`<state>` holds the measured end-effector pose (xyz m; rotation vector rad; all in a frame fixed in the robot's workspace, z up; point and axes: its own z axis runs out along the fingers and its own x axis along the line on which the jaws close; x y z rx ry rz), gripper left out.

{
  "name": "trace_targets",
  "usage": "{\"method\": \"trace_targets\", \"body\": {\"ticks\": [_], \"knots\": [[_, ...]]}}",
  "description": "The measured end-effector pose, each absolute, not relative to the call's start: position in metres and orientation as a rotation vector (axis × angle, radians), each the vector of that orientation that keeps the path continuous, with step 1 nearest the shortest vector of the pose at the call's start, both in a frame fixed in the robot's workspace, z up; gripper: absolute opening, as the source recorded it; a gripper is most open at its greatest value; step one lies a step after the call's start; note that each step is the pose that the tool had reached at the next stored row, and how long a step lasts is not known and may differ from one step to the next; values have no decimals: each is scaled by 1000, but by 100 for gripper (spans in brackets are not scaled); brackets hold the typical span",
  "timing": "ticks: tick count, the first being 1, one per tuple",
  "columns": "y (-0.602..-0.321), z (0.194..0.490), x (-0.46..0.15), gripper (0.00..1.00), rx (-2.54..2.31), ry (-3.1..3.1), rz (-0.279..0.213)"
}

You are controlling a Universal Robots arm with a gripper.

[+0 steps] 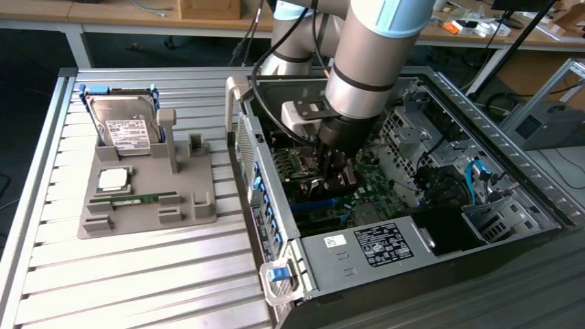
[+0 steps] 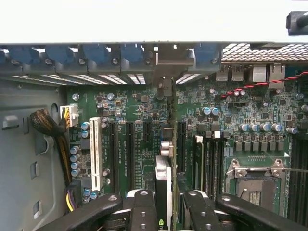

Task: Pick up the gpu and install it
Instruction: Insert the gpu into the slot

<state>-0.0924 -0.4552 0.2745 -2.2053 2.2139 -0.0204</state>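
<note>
While lowered inside the open computer case (image 1: 512,205), the hand (image 2: 163,204) is partly closed, its black fingers (image 2: 144,211) clamped on either side of the gpu (image 2: 162,185), seen edge-on in the wrist view. Card: held upright above the green motherboard (image 2: 139,144), among the black expansion slots (image 2: 131,154); whether it touches a slot cannot be told. Case: lying on the slatted bench (image 1: 137,274), side panel off. At the exterior view's left, a grey fixture (image 1: 151,199) carries a hard drive (image 1: 123,123), a processor (image 1: 114,179) and a RAM stick (image 1: 142,199).
</note>
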Motion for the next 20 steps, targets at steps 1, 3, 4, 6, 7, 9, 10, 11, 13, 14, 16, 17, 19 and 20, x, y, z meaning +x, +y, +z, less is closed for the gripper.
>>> {"method": "trace_targets", "body": {"ticks": [1, 3, 4, 6, 7, 9, 10, 11, 13, 14, 16, 17, 19, 20], "knots": [[-456, 274, -93, 27, -2205, 2214, -20], [-457, 274, -93, 27, -2205, 2214, -21], [-457, 274, -93, 27, -2205, 2214, -20], [-458, 273, -94, 27, -2205, 2214, -20], [-458, 273, -94, 27, -2205, 2214, -21], [-458, 272, -94, 27, -2205, 2214, -21], [-458, 272, -94, 27, -2205, 2214, -20], [-458, 272, -94, 27, -2202, 2217, -20], [-458, 272, -94, 27, -2197, 2221, -20], [-458, 272, -94, 27, -2195, 2223, -18], [-458, 272, -94, 27, -2187, 2223, -10], [-458, 272, -94, 27, -2182, 2222, -4], [-458, 272, -94, 27, -2178, 2222, 1], [-458, 272, -94, 27, -2177, 2223, 1]]}}
